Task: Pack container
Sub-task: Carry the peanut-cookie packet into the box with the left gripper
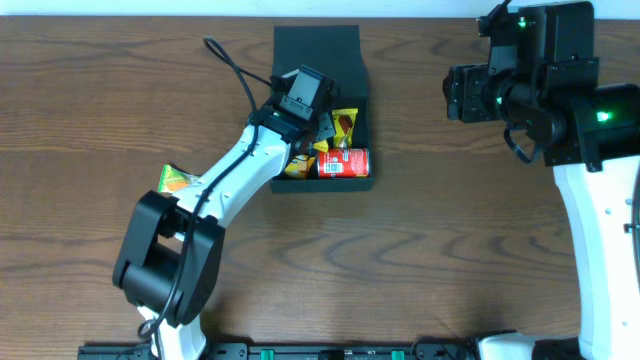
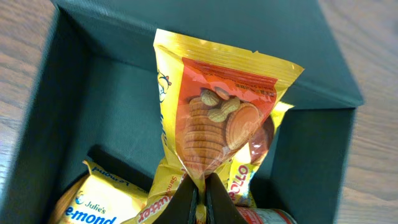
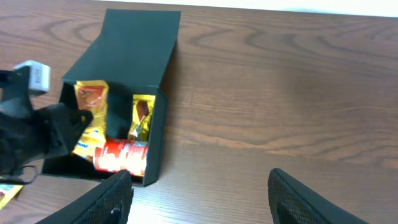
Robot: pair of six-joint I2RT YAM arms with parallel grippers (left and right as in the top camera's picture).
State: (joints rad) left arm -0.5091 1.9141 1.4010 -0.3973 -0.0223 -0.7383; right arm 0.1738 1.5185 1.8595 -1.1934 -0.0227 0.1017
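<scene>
The container point(image 1: 372, 130) is a dark teal box with its flap lid point(image 1: 317, 55) lying open behind it. My left gripper point(image 1: 322, 128) hangs over its inside, shut on the bottom seam of a yellow-orange peanut sandwich biscuit packet point(image 2: 217, 118); the packet stands upright above the fingertips point(image 2: 202, 180). Under it lie a yellow Le-mond packet point(image 2: 93, 199), a Rollo packet point(image 2: 241, 179) and a red Pringles can point(image 1: 343, 162). My right gripper point(image 3: 199, 196) stands open over bare table to the right of the container point(image 3: 158, 124), holding nothing.
A green and orange snack packet point(image 1: 172, 180) lies on the wooden table left of the left arm, outside the box. The right arm's body point(image 1: 560, 90) sits at the far right. Bare wood lies between the box and the right gripper.
</scene>
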